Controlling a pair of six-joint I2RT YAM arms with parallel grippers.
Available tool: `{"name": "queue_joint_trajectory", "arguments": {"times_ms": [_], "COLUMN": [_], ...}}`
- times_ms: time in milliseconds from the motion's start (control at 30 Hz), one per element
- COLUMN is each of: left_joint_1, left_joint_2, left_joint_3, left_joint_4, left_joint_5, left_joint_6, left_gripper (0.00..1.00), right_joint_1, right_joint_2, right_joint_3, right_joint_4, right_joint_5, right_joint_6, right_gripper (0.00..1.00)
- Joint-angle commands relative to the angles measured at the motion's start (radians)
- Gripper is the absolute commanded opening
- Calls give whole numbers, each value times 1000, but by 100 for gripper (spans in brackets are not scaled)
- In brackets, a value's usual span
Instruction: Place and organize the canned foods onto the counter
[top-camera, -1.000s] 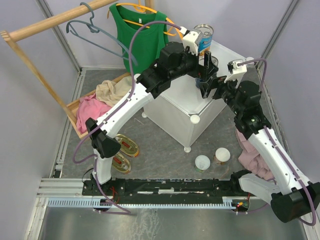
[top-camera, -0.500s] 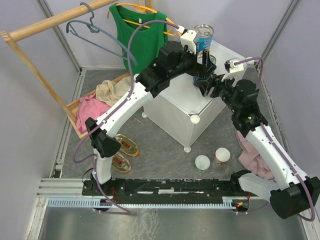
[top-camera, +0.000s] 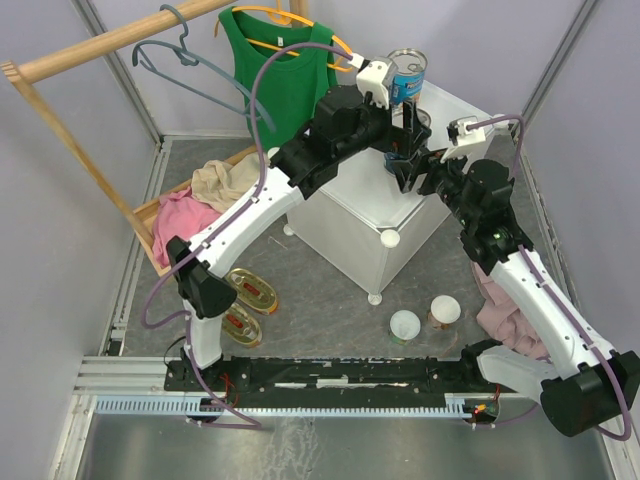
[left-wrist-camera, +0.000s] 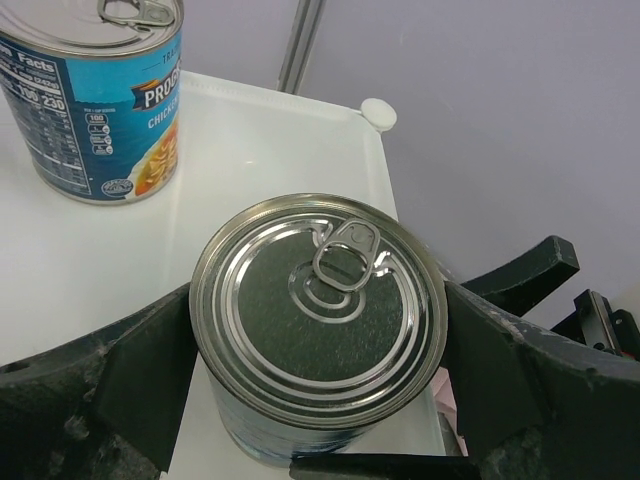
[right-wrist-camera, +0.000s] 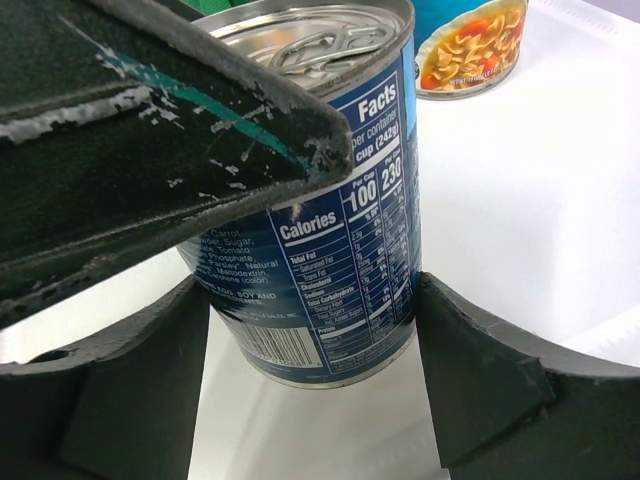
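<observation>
The counter (top-camera: 345, 215) is the white cube in the middle. One tall blue-labelled can (top-camera: 407, 72) stands at its back; it also shows in the left wrist view (left-wrist-camera: 95, 110). The second tall can (left-wrist-camera: 320, 305) stands near the counter's right edge, mostly hidden from above. My left gripper (top-camera: 408, 140) reaches over it, fingers open on both sides near the lid. My right gripper (top-camera: 418, 172) holds its lower body (right-wrist-camera: 330, 220) from the right. Two white-lidded cans (top-camera: 405, 323) (top-camera: 446, 309) and two oval gold tins (top-camera: 255, 290) (top-camera: 238, 325) lie on the floor.
A wooden tray of clothes (top-camera: 200, 200) sits left of the counter under a wooden rail. A green top (top-camera: 275, 70) hangs at the back. A pink cloth (top-camera: 500, 310) lies by the right arm. Grey walls enclose the floor.
My right gripper has closed in around the second tall can. My left gripper has shifted slightly left over the can.
</observation>
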Motion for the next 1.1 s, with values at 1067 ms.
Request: {"name": "queue_joint_trajectory", "arguments": {"times_ms": [1067], "left_joint_1": [-88], "left_joint_2": [-390], "left_joint_3": [-370], "left_joint_4": [83], "left_joint_5": [-258], "left_joint_6": [76], "left_gripper": [99], "right_joint_1": [-28], "right_joint_2": [159], "right_joint_3": [108], "right_joint_4": [-55], "right_joint_5": [420], "right_joint_6": [-24], "right_gripper": [56]}}
